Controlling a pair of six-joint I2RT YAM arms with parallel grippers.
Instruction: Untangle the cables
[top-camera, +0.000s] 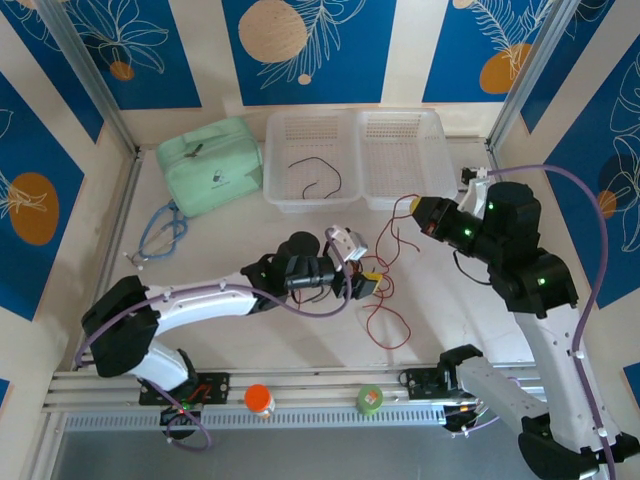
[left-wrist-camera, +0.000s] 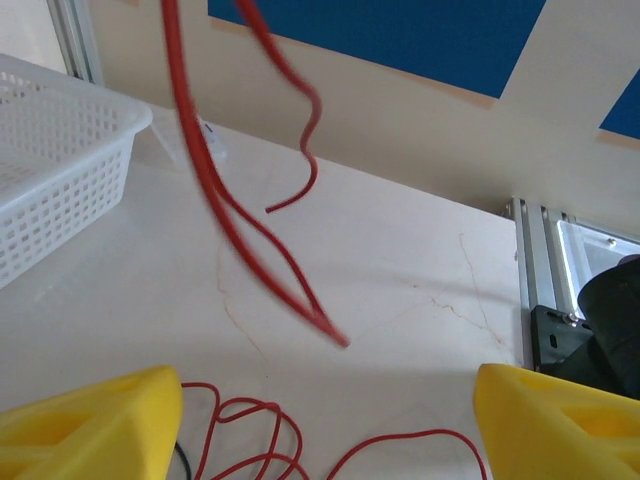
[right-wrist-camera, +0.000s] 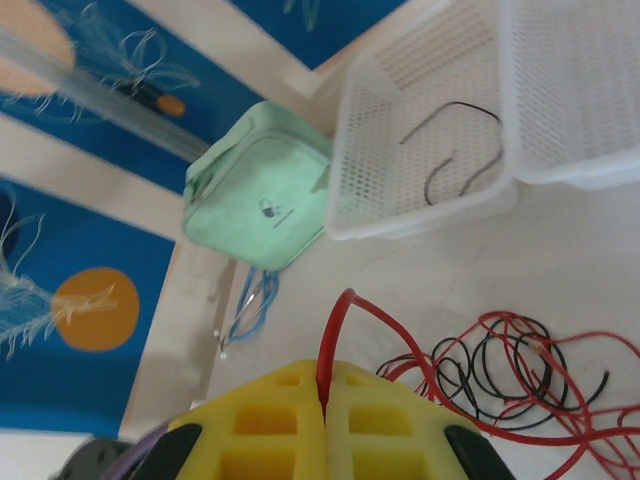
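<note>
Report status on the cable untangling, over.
Left gripper open, empty, beside the tangle. Right gripper shut on one red cable, strand raised off table. Red and black tangle on table; one black cable in basket. No obstruction seen.

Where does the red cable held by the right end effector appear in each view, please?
Top external: red cable hangs centre-right from the right end effector.
Left wrist: red cable dangles upper left, blurred.
Right wrist: red cable rises bottom centre from shut yellow fingers.
Shared landmark: the empty white basket.
</note>
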